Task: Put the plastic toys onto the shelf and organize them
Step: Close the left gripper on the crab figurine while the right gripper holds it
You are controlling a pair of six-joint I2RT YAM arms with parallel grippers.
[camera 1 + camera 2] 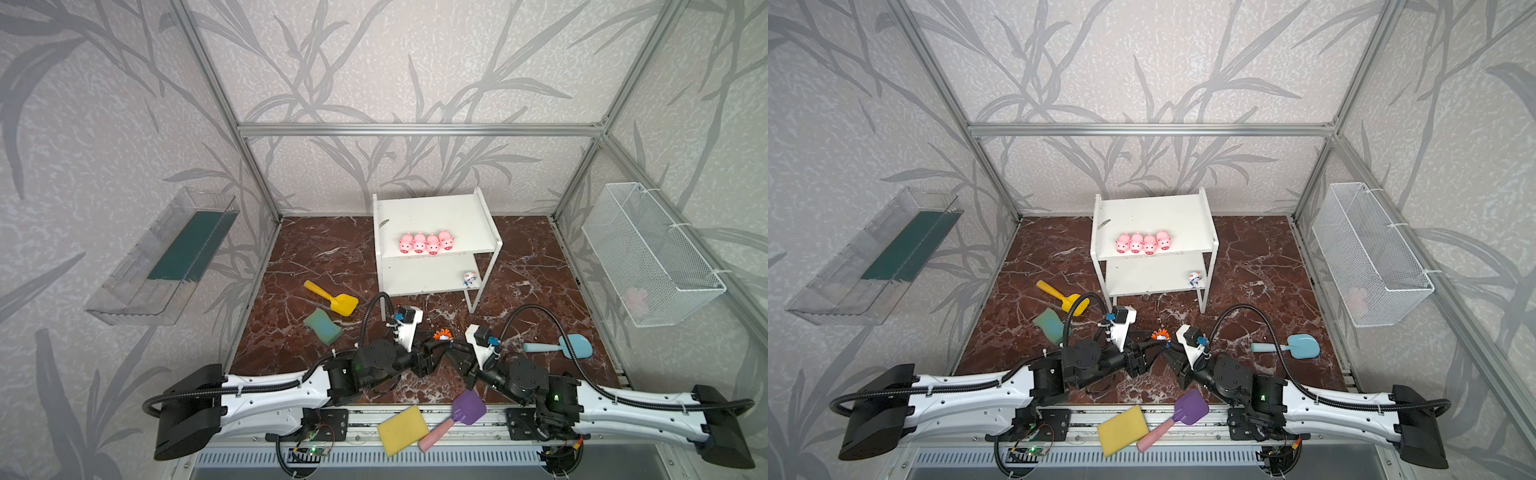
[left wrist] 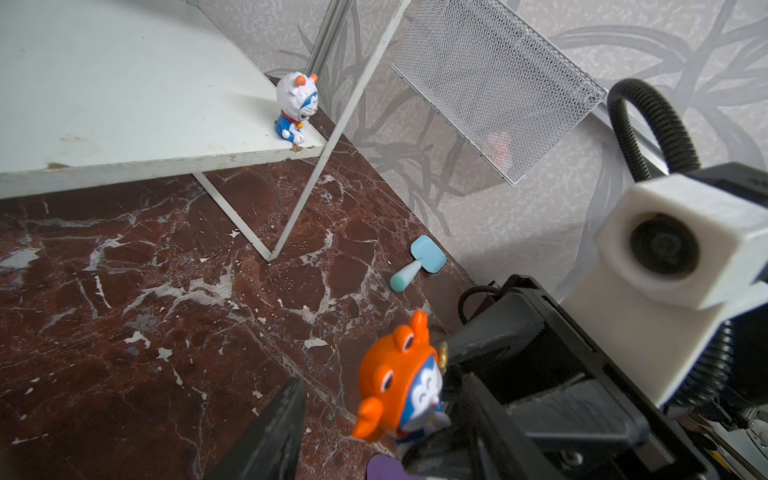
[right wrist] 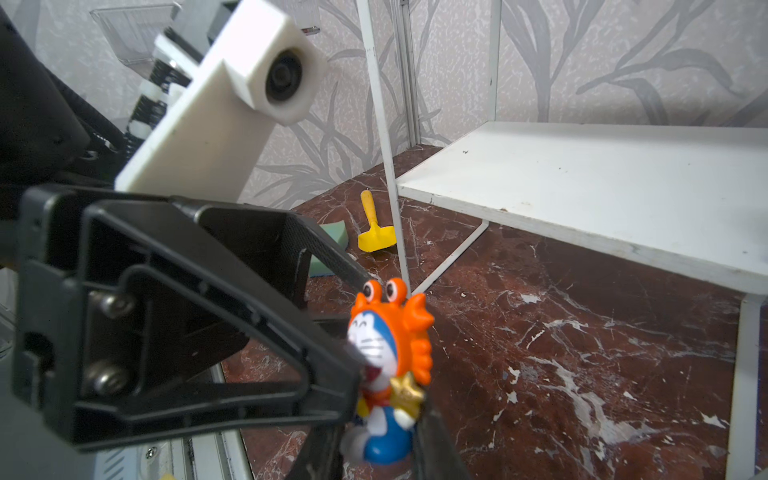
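Several pink pigs stand in a row on the top board of the white shelf. A white-blue figurine sits at the right corner of the lower board. In front of the shelf, my right gripper is shut on the body of an orange crab-hooded figurine, held above the floor. My left gripper is open around its head. Neither of its fingers touches the figurine yet.
On the marble floor left of the shelf lie a yellow shovel and a green sponge; a blue shovel lies at the right. A purple shovel and a yellow sponge rest on the front rail. A wire basket and a clear tray hang on the side walls.
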